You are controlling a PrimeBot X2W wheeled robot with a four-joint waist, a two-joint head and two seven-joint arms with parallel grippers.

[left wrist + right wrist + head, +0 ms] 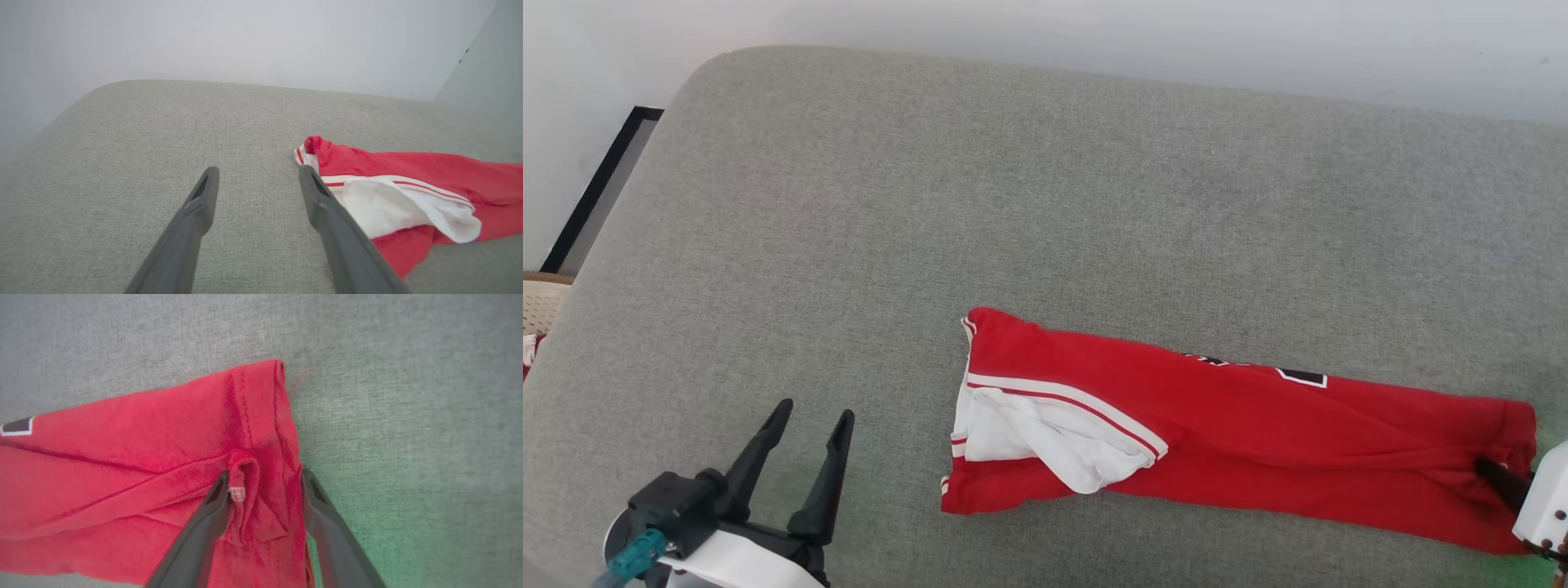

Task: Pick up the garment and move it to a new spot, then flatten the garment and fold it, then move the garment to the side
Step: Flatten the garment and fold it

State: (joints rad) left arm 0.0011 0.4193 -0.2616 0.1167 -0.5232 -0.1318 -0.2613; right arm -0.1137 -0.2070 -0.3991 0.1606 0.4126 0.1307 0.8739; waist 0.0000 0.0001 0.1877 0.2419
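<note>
The garment (1258, 441) is a red jersey folded into a long band across the grey cushion, with its white sleeve and striped trim uppermost at the left end and a bit of black lettering at its far edge. My left gripper (815, 410) stands open at the lower left, empty and clear of the cloth; in its wrist view the left gripper (258, 169) points past the sleeve end of the garment (408, 171). My right gripper (1494, 478) is down at the garment's right end. In its wrist view the right gripper (264, 475) straddles a bunched fold of the hem of the garment (143, 428), jaws apart.
The grey fabric surface (931, 204) has a rounded corner at the far left and runs back to a pale wall. Beyond its left edge are a black-framed panel (600, 184) and a pale woven basket (543, 306).
</note>
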